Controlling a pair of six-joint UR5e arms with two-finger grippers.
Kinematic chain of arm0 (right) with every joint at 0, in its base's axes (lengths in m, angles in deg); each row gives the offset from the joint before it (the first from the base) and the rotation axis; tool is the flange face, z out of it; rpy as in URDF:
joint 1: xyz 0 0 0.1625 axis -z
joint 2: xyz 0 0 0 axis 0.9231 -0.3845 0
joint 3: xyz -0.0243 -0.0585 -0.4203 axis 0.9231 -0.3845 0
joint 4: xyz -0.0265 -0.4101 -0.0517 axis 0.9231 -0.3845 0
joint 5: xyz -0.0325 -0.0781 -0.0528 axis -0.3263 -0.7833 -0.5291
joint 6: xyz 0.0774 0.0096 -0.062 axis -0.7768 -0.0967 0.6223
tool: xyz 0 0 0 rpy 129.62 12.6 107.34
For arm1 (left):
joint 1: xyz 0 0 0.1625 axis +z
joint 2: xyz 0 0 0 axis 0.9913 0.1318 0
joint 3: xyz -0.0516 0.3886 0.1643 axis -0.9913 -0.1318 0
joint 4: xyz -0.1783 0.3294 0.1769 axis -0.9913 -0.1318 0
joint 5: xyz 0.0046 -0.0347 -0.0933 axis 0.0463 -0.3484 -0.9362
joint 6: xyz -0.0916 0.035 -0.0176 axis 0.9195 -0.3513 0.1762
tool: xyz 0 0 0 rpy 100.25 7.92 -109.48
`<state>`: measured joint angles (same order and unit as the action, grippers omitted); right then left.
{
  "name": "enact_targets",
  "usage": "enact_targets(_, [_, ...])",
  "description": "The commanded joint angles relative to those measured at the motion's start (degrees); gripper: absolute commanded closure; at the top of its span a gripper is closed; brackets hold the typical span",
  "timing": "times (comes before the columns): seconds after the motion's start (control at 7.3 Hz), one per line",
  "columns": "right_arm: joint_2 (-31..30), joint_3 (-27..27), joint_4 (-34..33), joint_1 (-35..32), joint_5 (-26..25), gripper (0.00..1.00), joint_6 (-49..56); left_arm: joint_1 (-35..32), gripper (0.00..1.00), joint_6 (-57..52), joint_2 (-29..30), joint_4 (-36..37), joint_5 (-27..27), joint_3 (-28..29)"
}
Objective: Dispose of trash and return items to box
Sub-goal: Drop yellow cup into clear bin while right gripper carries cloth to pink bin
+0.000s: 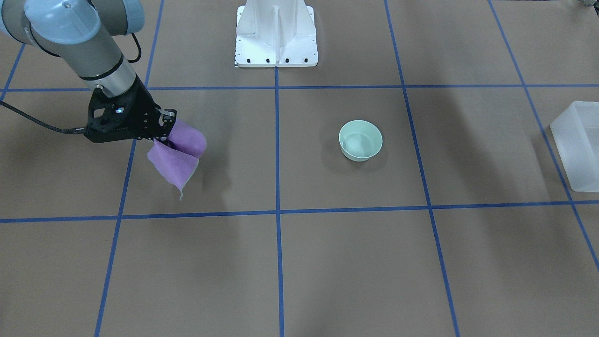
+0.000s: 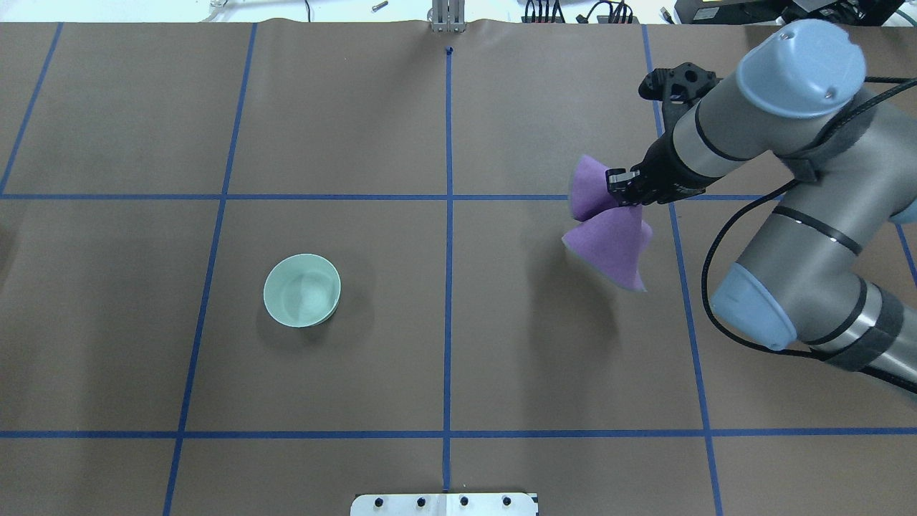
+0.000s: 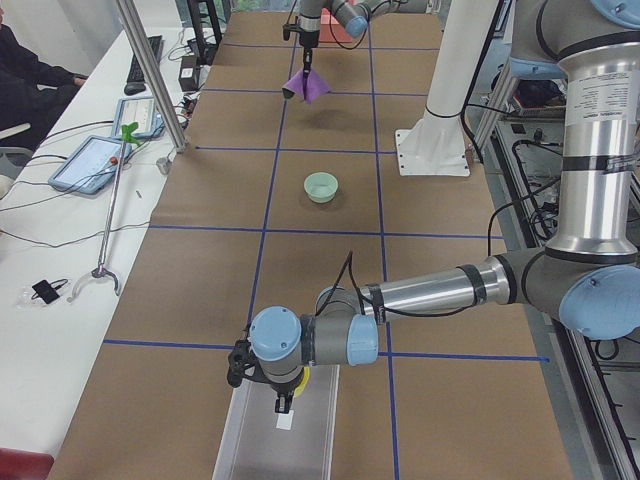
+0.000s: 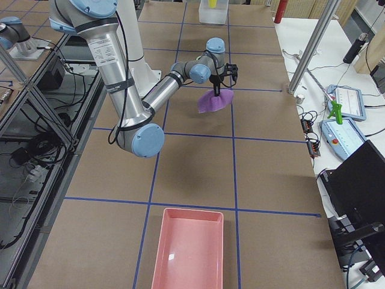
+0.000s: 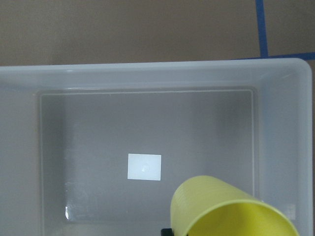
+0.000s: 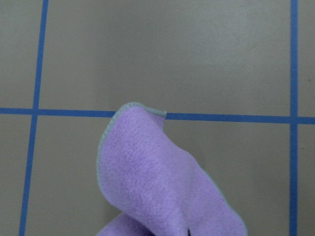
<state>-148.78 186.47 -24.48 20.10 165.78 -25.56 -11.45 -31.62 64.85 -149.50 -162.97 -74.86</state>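
My left gripper (image 3: 283, 398) is shut on the yellow cup (image 5: 221, 211) and holds it tilted over the open translucent box (image 5: 147, 73). The box's floor is bare except for a white label. The box also shows at the table's end in the front view (image 1: 578, 145). The mint-green bowl (image 2: 301, 290) stands upright and empty on the table, left of the centre line. My right gripper (image 2: 622, 188) is shut on the purple cloth (image 2: 609, 236), which hangs folded above the table, also in the front view (image 1: 175, 157).
A pink tray (image 4: 187, 250) lies at the table's end on my right. The white robot base (image 1: 276, 35) stands at the table's middle edge. A side desk with tablets (image 3: 95, 160) runs along the far side.
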Motion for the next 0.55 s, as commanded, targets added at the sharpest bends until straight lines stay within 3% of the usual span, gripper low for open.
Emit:
enact_targets(0.0, [-0.5,5.8,-7.2,-3.9,0.1,1.00,0.2,0.5,1.00,7.8,1.9,-7.9,-0.1,5.8])
enact_targets(0.41, [-0.8,8.9,-11.9,-8.0,0.1,1.00,0.9,3.4,1.00,15.0,3.0,-8.0,-3.2,6.1])
